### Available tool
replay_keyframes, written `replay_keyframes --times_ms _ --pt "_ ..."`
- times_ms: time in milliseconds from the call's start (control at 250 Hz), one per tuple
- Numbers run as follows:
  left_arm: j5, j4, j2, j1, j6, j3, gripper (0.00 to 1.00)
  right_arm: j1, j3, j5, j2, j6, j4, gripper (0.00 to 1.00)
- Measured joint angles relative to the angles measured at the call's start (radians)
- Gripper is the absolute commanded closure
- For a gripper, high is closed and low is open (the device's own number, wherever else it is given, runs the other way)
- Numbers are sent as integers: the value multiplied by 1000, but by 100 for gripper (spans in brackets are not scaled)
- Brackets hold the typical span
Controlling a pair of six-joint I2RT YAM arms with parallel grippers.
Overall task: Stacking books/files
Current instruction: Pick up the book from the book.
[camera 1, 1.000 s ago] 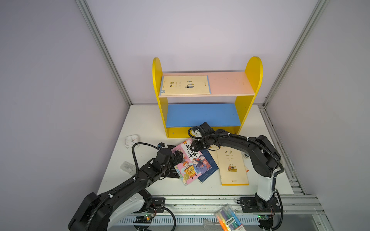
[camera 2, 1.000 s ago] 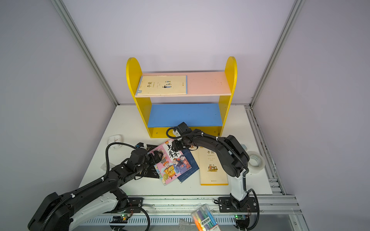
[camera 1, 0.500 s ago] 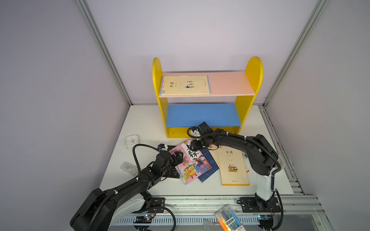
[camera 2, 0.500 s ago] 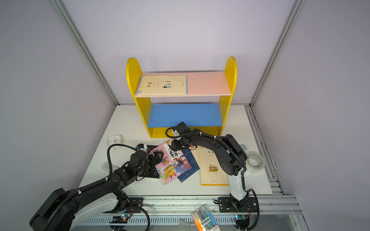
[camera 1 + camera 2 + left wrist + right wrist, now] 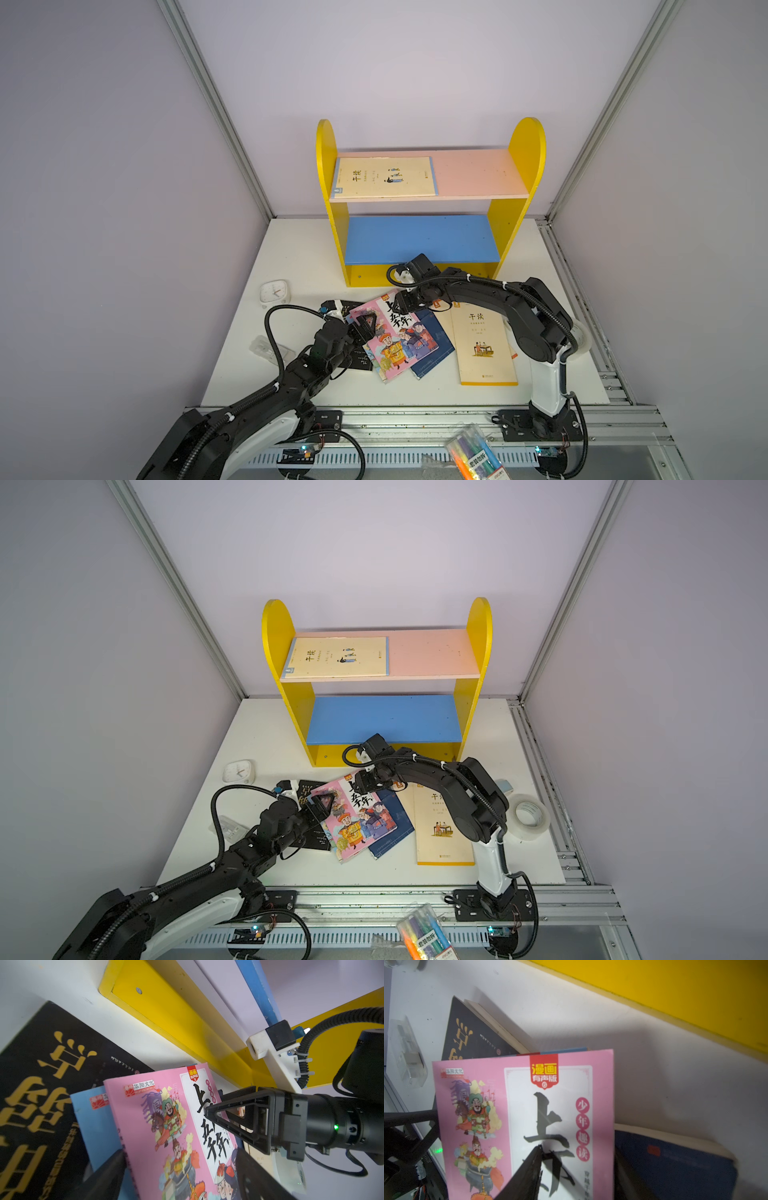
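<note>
Pink book (image 5: pixel 145 1132) is clamped in the right fingers (image 5: pixel 529 1174), between the spread-apart left fingers (image 5: pixel 108 1172).

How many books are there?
7: a cream book on the shelf; on the table a black book, pink book, blue book under it, navy book, orange-edged book, another cream book partly under it. More may hide beneath.

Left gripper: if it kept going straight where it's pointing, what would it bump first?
The pink cartoon book: its edge sits between the open jaws of the left gripper. Beyond that, the right gripper holding the book's far side looks next, though depth is hard to judge.
</note>
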Motion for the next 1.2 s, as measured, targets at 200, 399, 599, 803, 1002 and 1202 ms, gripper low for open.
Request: replay_keyframes --times_ms 200,399,599,803,1002,1202 --pt "-6 53 15 0 -3 -25 28 0 3 0 4 0 1 46" --pt "0 114 33 1 -19 -25 43 3 10 0 8 0 0 46" --pt "26 154 61 1 -32 -5 63 3 12 0 9 0 1 46" --pt "39 175 79 3 -55 -5 96 3 13 0 9 0 1 46" --pt "39 176 70 6 -58 -5 100 5 6 10 -11 1 4 42" --pt "44 174 8 11 -57 -3 100 -3 9 34 -74 -11 -10 35"
